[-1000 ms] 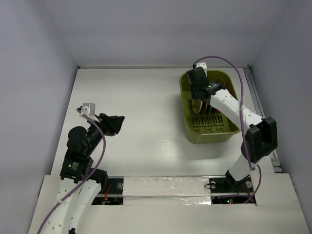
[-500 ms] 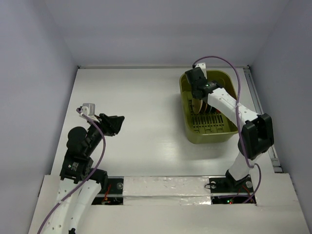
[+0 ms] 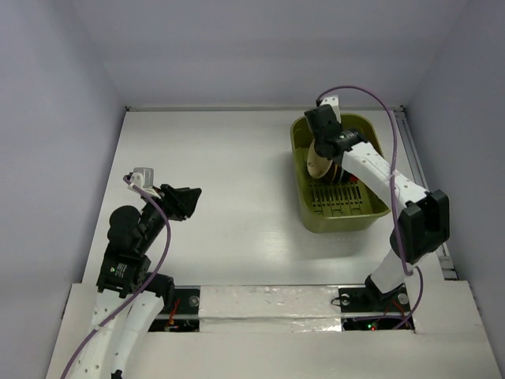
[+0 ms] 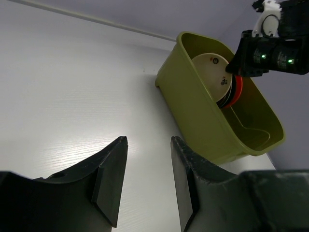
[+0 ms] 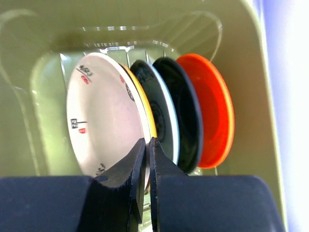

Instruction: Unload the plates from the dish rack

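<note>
Right end effector (image 5: 147, 150) clamps the cream plate (image 5: 104, 121) in the dish rack (image 3: 339, 223), 2 o'clock. Left end effector (image 4: 148, 145) stands apart.

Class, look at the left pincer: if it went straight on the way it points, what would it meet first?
The left pincer would probably meet the bare table first, close beside the dish rack; depth is unclear.
</note>
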